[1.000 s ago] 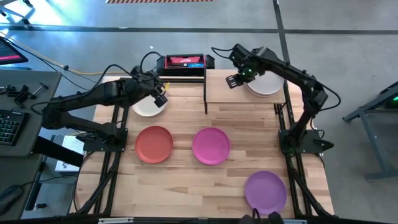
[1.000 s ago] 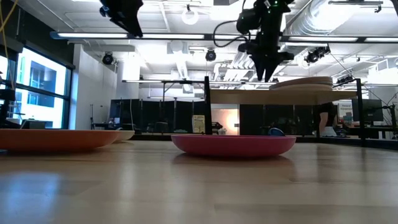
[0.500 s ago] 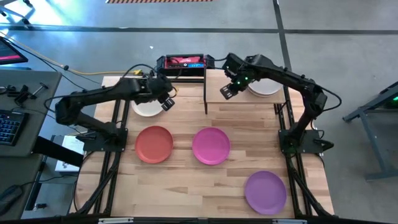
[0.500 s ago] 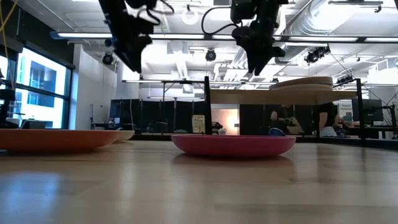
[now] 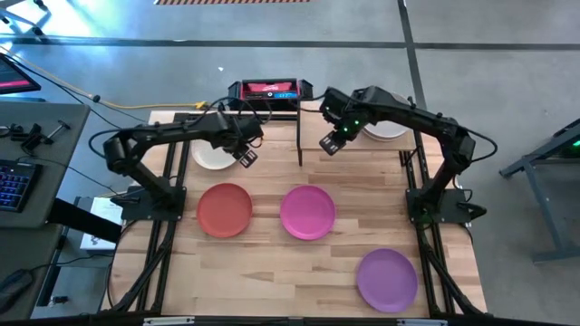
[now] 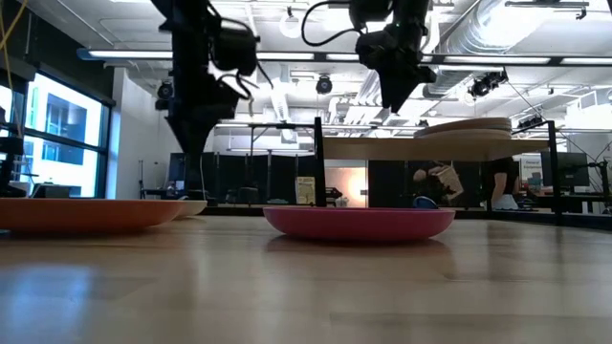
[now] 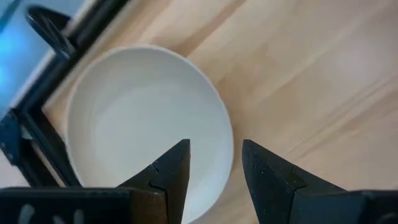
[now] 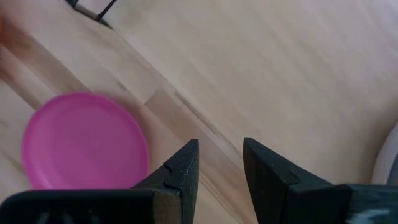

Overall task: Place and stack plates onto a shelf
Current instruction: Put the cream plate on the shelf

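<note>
Off-white plate (image 7: pixel 146 124) under left gripper (image 7: pixel 214 165), spread | right gripper (image 8: pixel 221 165) spread, empty, above shelf (image 5: pixel 358 136)

No readable text anywhere; the red-screened black device (image 5: pixel 268 91) at the surface's far edge shows markings too small to read.

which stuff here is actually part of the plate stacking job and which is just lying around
Part of the job:
- off-white plate
- orange-red plate
- magenta plate
- purple plate
- stacked plates already up on the shelf
- shelf

Lying about:
- red and black box at the table's far edge
- keyboard on the side desk
</note>
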